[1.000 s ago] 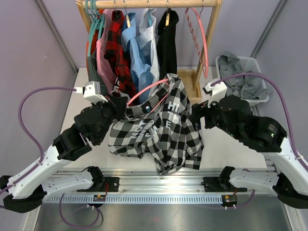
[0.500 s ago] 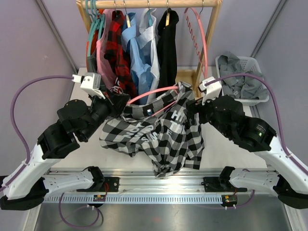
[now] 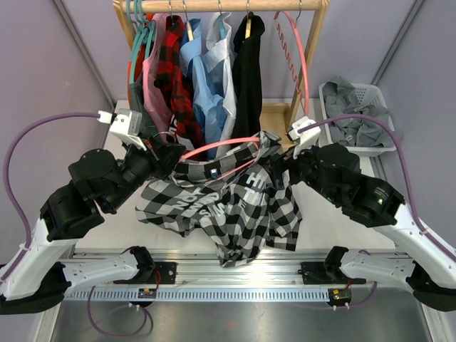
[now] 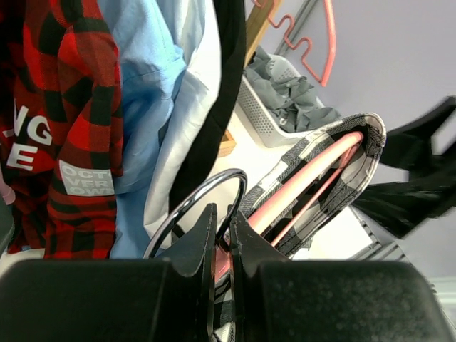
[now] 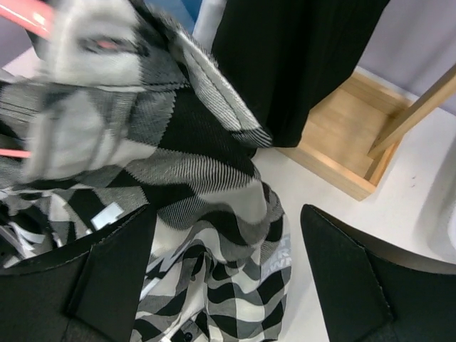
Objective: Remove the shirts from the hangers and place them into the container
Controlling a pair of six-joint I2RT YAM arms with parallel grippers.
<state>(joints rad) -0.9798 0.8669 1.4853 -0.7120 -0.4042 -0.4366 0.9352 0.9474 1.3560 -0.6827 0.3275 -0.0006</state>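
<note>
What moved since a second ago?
The left gripper, shut on the pink plastic hanger, pulled it leftward, dragging the black-and-white check shirt along. The open right gripper slid left toward that shirt. Nothing was grabbed or released. The hanging shirts and the white lattice basket stayed put.

Black-and-white check shirt (image 3: pixel 228 206): centre of view, draped crumpled over a tilted pink hanger (image 3: pixel 221 144), hem trailing toward 6 o'clock. Red-and-black check shirt (image 3: pixel 174 78), light blue shirt (image 3: pixel 206 82) and black shirt (image 3: pixel 248 68) hang at 12 o'clock. Bare pink hanger (image 3: pixel 304 68) at 1 o'clock. White lattice container (image 3: pixel 375 90), 2 o'clock, holds a crumpled grey shirt (image 3: pixel 353 117).
</note>
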